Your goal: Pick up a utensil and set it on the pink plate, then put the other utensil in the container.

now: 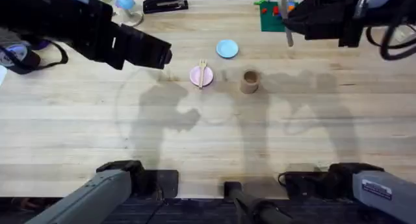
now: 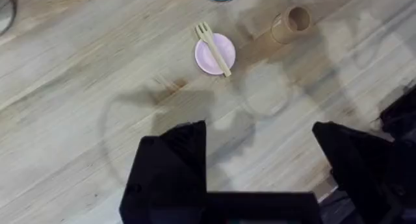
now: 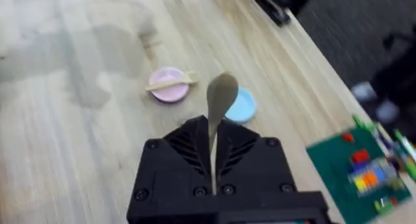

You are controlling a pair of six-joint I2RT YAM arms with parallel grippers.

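The wooden fork lies across the small pink plate at the table's middle back; the left wrist view shows the fork on the plate. To their right stands the tan cup-shaped container, upright. My right gripper hovers high at the back right, shut on the wooden spoon, whose head sticks out past the fingers. My left gripper is open and holds nothing, raised left of the plate.
A light blue plate sits behind the pink plate. A green brick board with coloured pieces lies at the back right, under the right arm. A black stapler and a glass stand along the back edge.
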